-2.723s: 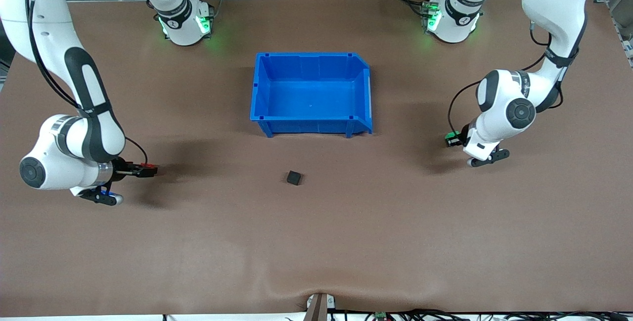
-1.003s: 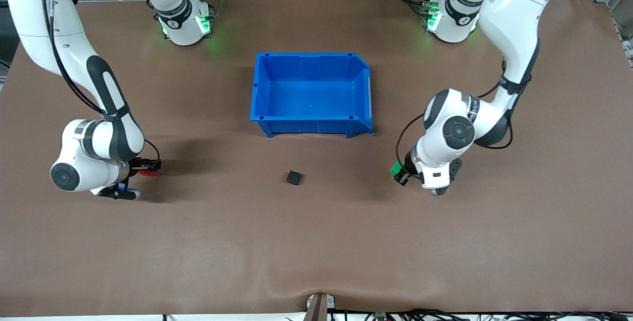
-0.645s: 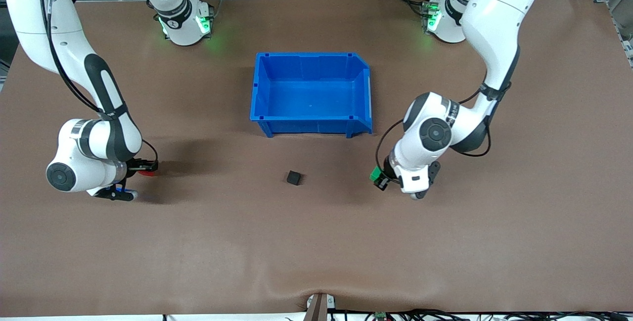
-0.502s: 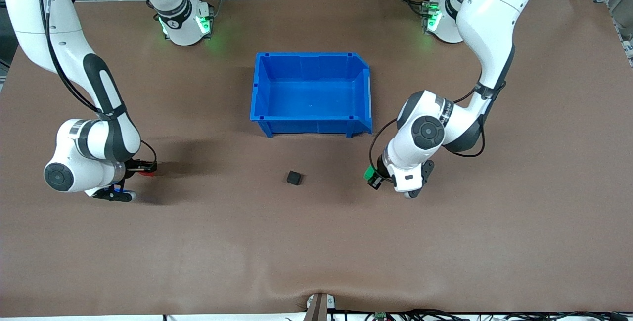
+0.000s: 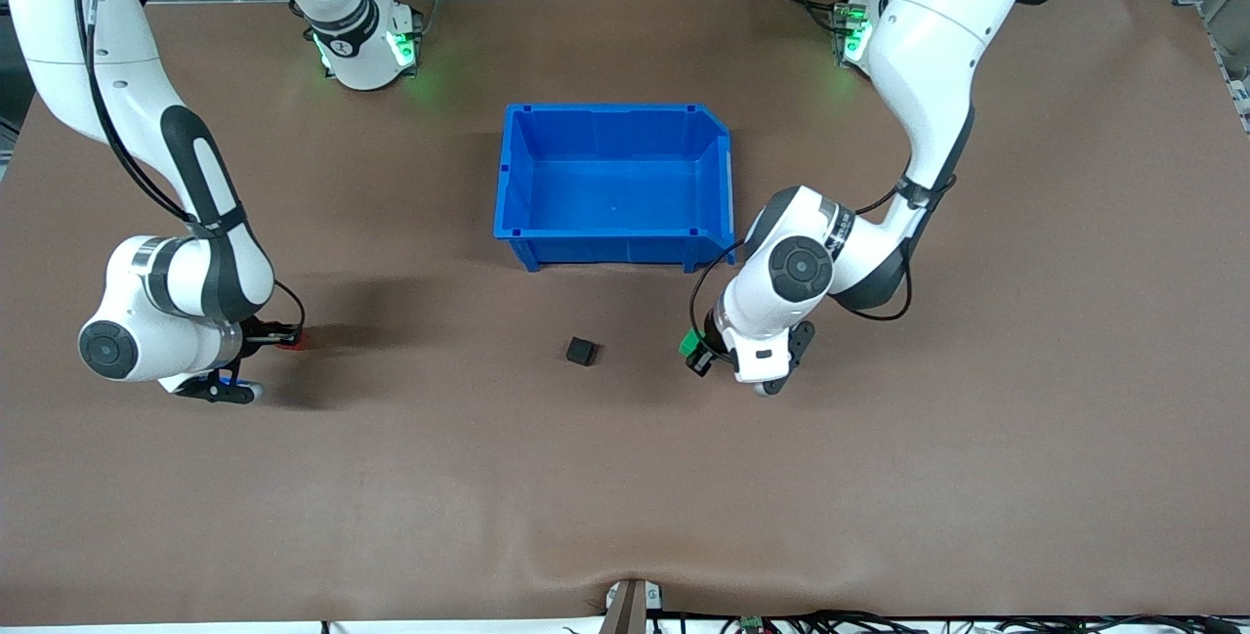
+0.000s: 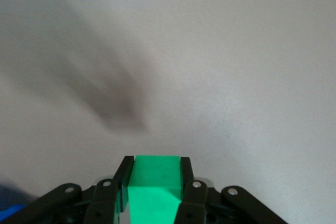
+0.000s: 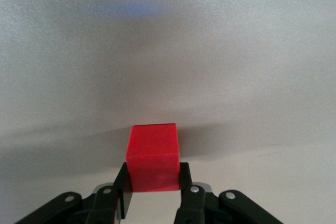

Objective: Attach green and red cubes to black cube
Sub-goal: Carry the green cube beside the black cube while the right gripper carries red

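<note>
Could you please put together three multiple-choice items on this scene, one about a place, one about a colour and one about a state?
1. Where does the black cube lie?
A. inside the blue bin
B. on the table, nearer to the front camera than the bin
C. between the right gripper's fingers

2. What colour is the cube that the left gripper holds?
A. green
B. red
C. black

3. What is the state of the right gripper?
A. open over the bin
B. shut with nothing in it
C. shut on the red cube

Answers:
1 B: the front view shows the black cube on the bare table below the bin, apart from both grippers.
2 A: the left wrist view shows the green cube between its fingers.
3 C: the right wrist view shows the red cube clamped between its fingers.
</note>
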Controlling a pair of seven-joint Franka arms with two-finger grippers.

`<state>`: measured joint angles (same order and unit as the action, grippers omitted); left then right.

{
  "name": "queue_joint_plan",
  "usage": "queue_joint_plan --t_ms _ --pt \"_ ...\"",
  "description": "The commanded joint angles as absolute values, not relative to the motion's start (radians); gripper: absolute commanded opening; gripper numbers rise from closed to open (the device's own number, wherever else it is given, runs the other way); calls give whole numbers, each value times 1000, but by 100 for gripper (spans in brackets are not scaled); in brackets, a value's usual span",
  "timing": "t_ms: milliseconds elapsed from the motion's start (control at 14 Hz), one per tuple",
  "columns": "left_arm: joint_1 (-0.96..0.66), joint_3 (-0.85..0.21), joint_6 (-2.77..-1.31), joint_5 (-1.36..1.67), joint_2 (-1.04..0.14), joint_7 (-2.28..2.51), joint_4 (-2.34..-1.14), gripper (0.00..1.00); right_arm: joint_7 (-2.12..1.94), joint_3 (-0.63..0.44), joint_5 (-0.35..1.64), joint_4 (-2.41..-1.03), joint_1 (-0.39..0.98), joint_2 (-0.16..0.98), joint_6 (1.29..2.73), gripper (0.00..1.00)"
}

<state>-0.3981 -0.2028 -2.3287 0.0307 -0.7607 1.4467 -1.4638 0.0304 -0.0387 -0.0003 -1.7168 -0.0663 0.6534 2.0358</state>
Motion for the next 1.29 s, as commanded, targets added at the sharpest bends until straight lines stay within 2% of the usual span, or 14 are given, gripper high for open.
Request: queue_joint_plan --t_ms 0,287,573,788,932,1218 --pt "-431 -190 -2298 46 -837 1476 -1342 0 22 -31 -21 -1721 -63 634 2026 6" --pt "-457 -189 -2299 46 -888 1477 -1279 0 -109 -31 -70 -1661 -60 627 2022 7" --pt "-488 -192 -2301 48 -963 1563 -1188 0 -250 -28 -129 -1577 15 609 1962 8" --pt "-506 -193 -2312 48 -999 1606 -1143 0 -412 -11 -106 -1557 15 632 1962 8" --pt "-521 -193 -2312 48 -1023 1626 -1112 0 -474 37 -16 -1557 11 637 1959 8" --pt "-558 -184 -2318 48 -1072 1666 -1049 0 -512 43 40 -1557 86 641 1963 8"
